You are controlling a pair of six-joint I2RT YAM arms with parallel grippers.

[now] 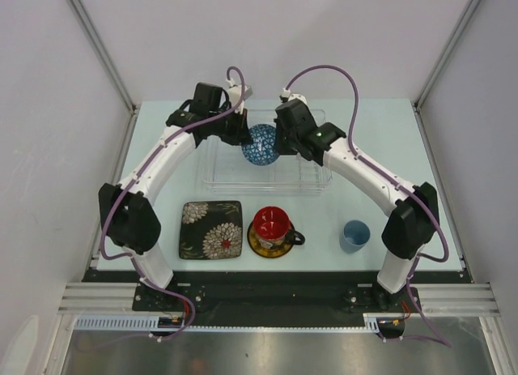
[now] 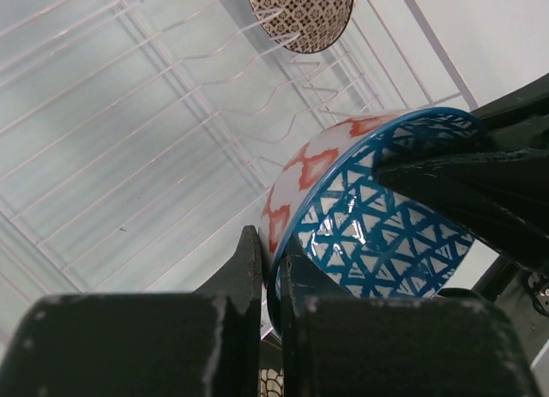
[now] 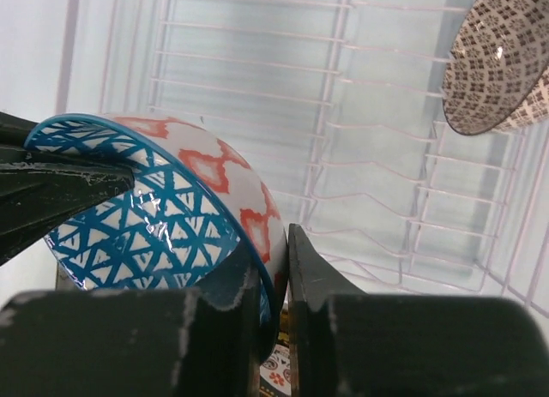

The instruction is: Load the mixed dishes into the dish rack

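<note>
Both pincers are clamped narrow on the rim of the blue patterned bowl (image 1: 261,144), the left gripper (image 2: 268,243) and right gripper (image 3: 274,251) on opposite sides, holding it on edge at the centre of the top view over the dish rack (image 1: 217,171). Whether the bowl touches the wires cannot be told. Recommended: lower it upright into a free slot, well apart from the beige patterned bowl (image 2: 300,15) at the top of the left wrist view, releasing only once the rim seats.
</note>
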